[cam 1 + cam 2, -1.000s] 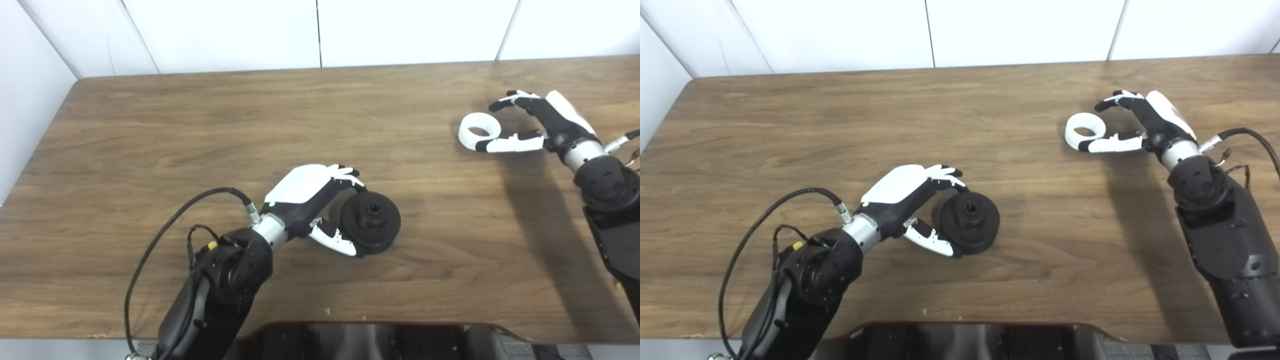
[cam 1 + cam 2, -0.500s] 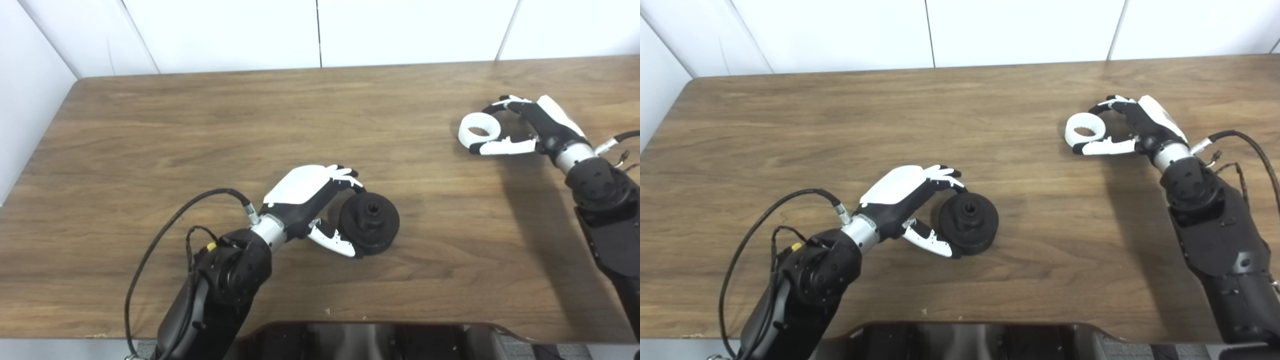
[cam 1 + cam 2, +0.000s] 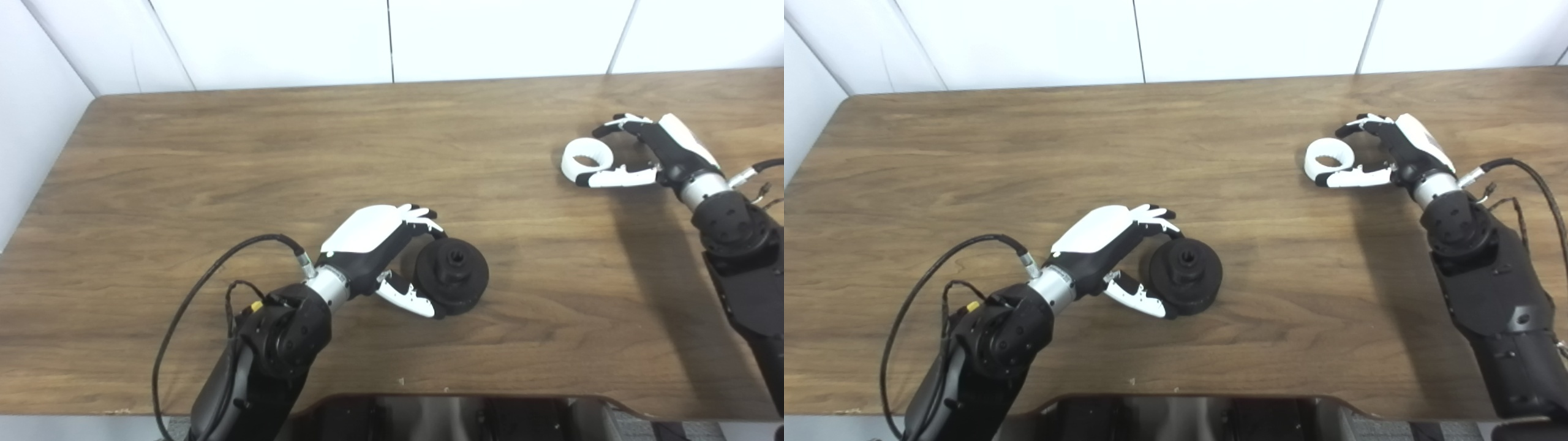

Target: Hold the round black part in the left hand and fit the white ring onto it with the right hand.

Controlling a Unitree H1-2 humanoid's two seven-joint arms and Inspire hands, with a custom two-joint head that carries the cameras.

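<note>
Wooden worktop (image 3: pixel 245 159), white wall panels behind. Round black part (image 3: pixel 453 277) sits on the worktop near the front centre, hub facing up. Left hand (image 3: pixel 373 245) cups its left side: fingers (image 3: pixel 422 215) curl over the upper rim, thumb at the lower edge, both touching; part not lifted. White ring (image 3: pixel 587 160) lies flat far to the right. Right hand (image 3: pixel 664 153) brackets it: thumb along the ring's near side, touching; curved fingers (image 3: pixel 1356 124) arch above, spread and apart from the ring.
</note>
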